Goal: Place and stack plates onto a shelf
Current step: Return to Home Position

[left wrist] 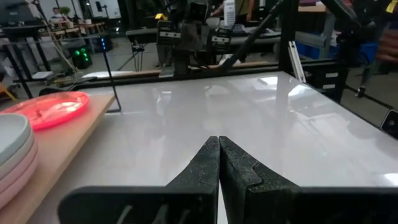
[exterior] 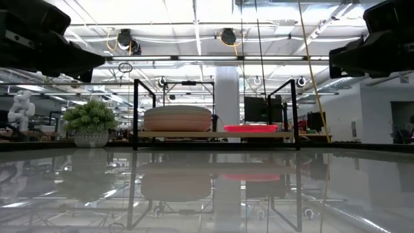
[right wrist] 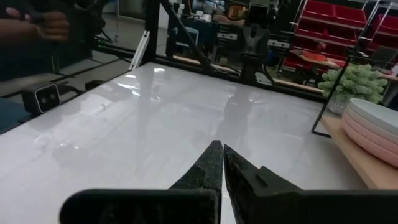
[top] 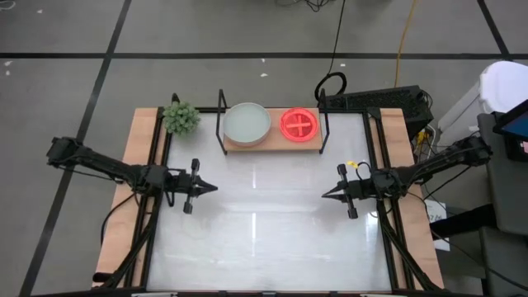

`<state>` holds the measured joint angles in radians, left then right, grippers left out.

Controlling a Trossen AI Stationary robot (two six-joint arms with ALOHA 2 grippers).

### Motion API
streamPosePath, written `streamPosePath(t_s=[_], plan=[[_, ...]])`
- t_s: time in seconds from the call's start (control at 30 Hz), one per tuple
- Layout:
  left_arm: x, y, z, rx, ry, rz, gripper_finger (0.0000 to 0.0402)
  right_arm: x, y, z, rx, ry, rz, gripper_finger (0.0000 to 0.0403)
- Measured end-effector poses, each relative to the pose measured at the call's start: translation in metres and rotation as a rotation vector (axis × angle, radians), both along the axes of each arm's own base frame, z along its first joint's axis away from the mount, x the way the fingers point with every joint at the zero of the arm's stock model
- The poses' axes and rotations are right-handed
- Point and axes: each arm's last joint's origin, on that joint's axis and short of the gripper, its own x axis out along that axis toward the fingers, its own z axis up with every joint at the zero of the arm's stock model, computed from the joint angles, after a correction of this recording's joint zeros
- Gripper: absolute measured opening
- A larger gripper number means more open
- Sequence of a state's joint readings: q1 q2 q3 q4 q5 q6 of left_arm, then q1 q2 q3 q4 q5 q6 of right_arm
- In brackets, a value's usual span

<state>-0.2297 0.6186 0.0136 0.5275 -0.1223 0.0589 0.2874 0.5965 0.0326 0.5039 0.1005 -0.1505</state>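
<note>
The near half of the white table (top: 264, 239) lies bare, with open room from its front edge up to the arms. The left gripper (top: 213, 188) hangs over the table's left middle, its fingers pressed together on nothing. The right gripper (top: 324, 195) faces it from the right, likewise clenched and empty, with a wide gap between the two tips.

Farther back, along the far edge, stands the shelf (top: 274, 143), well apart from both grippers. Its left half bears the stack of matte plates (top: 247, 122), pale grey on top with pink ones beneath. Its right half bears the glossy stack (top: 299, 124), reddish-pink from above. This stack looks low and thin in the low view, perhaps two plates or more; the count cannot be made out. Both stacks lie inside the black wire ends (top: 221, 111). Just left of the shelf stands a small potted plant (top: 181, 118).
</note>
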Motion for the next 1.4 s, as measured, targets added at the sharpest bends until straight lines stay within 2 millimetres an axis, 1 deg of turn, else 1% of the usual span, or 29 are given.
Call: streamPosePath(t_s=[0.13, 0.37, 0.8, 0.97, 1.1, 1.2, 1.4], plan=[[0.000, 0.002, -0.001, -0.012, 0.003, 0.016, 0.0003, -0.001, 0.000, -0.001, -0.003, 0.011, -0.001, 0.0000], [-0.001, 0.004, 0.001, -0.022, -0.018, 0.028, 0.0003, -0.004, -0.001, 0.003, -0.019, -0.028, 0.000, 0.0000], [-0.004, 0.005, 0.006, -0.032, -0.060, 0.027, 0.0003, -0.015, -0.005, 0.005, -0.019, -0.032, 0.003, 0.0000], [-0.004, 0.005, 0.004, -0.035, -0.030, 0.028, 0.0003, -0.020, -0.004, 0.009, -0.018, -0.072, 0.081, 0.0000], [-0.004, 0.005, 0.004, -0.024, -0.036, 0.029, 0.0003, -0.022, -0.007, 0.010, -0.030, -0.094, 0.059, 0.0000], [-0.005, 0.005, 0.006, -0.016, -0.049, 0.038, 0.0003, -0.023, -0.011, 0.008, -0.031, -0.067, 0.027, 0.0000], [-0.008, 0.006, 0.009, -0.015, -0.073, 0.039, 0.0003, -0.024, -0.015, 0.009, -0.027, -0.079, 0.031, 0.0000]])
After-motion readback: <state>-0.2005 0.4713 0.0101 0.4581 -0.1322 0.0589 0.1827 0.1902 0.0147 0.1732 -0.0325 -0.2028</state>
